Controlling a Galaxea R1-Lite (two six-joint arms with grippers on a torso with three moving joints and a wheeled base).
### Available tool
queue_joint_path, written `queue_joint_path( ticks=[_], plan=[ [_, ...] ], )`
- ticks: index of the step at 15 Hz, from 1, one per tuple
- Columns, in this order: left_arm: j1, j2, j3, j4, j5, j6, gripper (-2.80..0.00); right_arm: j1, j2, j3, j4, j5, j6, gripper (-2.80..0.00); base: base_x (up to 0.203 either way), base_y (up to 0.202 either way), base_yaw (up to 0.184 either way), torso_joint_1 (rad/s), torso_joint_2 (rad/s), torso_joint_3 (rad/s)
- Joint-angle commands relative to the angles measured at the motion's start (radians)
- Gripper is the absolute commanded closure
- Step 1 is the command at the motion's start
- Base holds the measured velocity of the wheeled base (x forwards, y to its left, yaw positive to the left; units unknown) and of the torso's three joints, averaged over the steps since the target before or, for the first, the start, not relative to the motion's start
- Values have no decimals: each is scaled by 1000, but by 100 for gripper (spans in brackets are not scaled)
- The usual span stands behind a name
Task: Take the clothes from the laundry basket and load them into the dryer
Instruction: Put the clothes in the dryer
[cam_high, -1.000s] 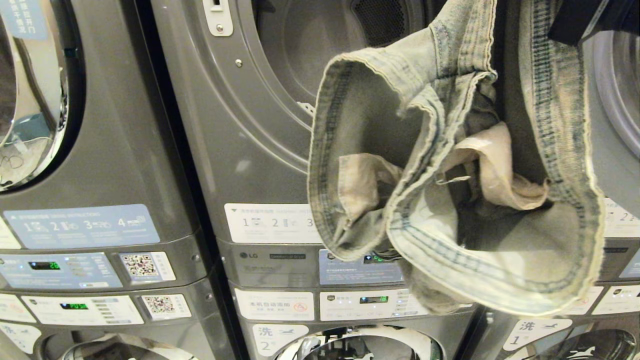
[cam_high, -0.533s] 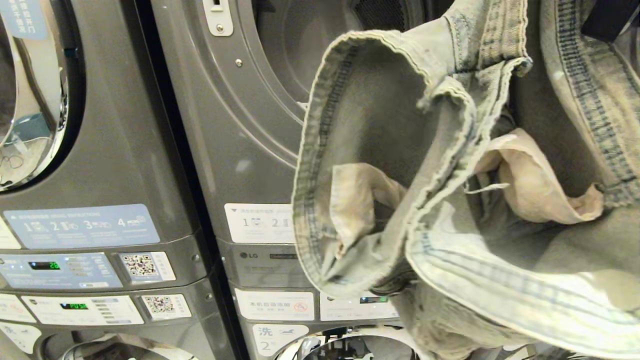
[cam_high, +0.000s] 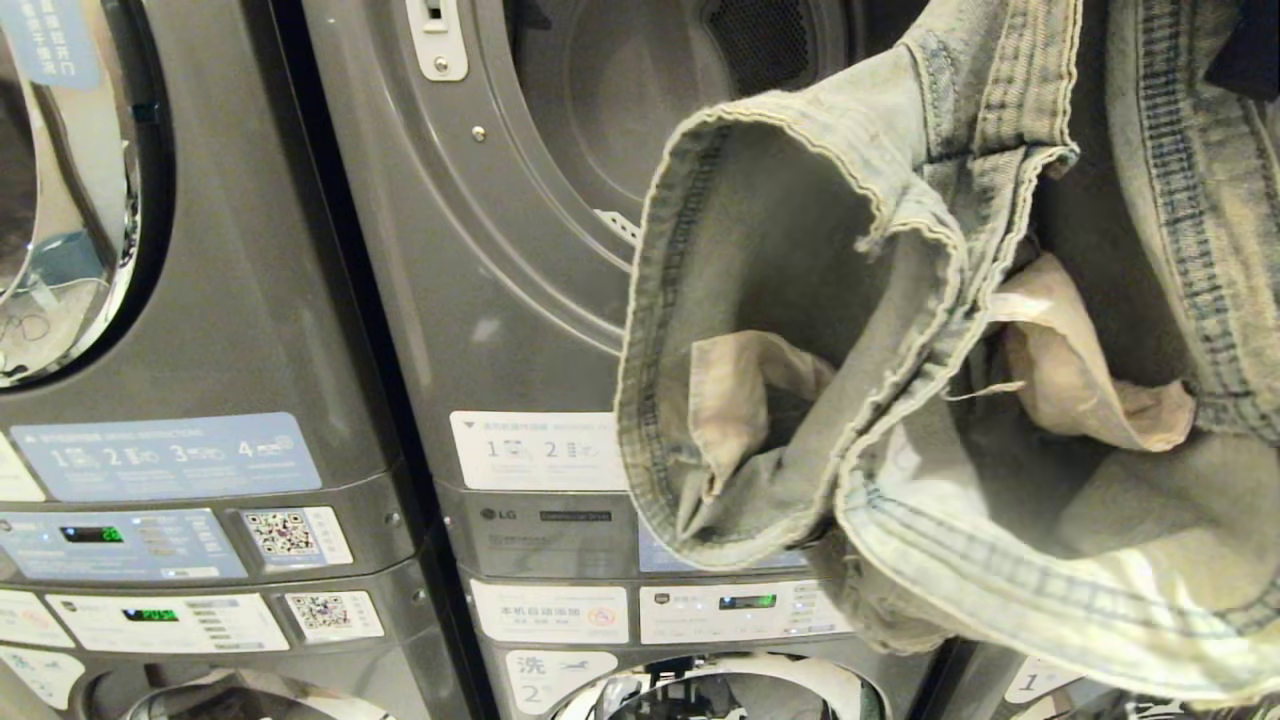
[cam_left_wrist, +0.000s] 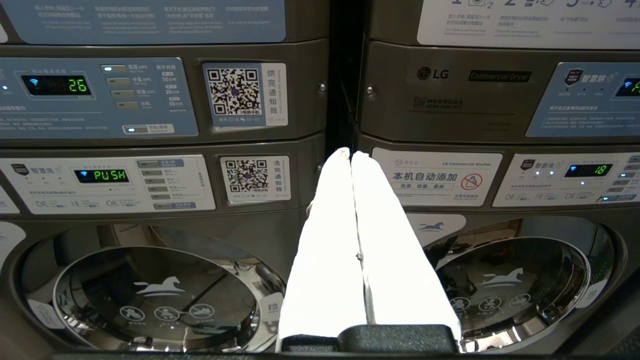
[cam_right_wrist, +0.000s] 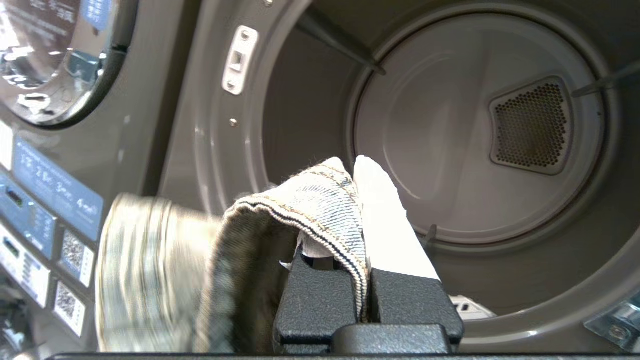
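Note:
The clothes (cam_high: 800, 300), a faded grey-blue denim garment, hang open with pale pocket linings showing, filling the right of the head view in front of the dryer (cam_high: 500, 300). The dryer's door is open and its empty drum (cam_right_wrist: 475, 125) lies straight ahead in the right wrist view. My right gripper (cam_right_wrist: 354, 167) is shut on a stitched denim edge (cam_right_wrist: 310, 200), level with the drum mouth. My left gripper (cam_left_wrist: 351, 152) is parked low, shut and empty, facing the gap between two machines. The laundry basket is out of view.
A like machine with a chrome-rimmed glass door (cam_high: 70, 200) stands to the left. Washers with horse logos (cam_left_wrist: 160, 287) sit below the control panels. A perforated vent (cam_right_wrist: 532, 125) is in the drum's back wall, and a latch plate (cam_right_wrist: 237, 60) is on the door frame.
The denim has swung to the right and a little down, closer to the head camera, and now covers more of the right side. The dark gripper part at top right has slid almost out of the picture.

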Motion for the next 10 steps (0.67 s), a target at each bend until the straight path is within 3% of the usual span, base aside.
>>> queue_joint_path(
  ticks=[1,10],
  plan=[
    [0,0,0,-1,0,0,0,0,-3,3,-3,-1,-2,0,0,0,0,68,-142,-66],
    [0,0,0,0,0,0,0,0,-10,30,-6,-11,-2,0,0,0,0,11,-21,-11]
  ],
)
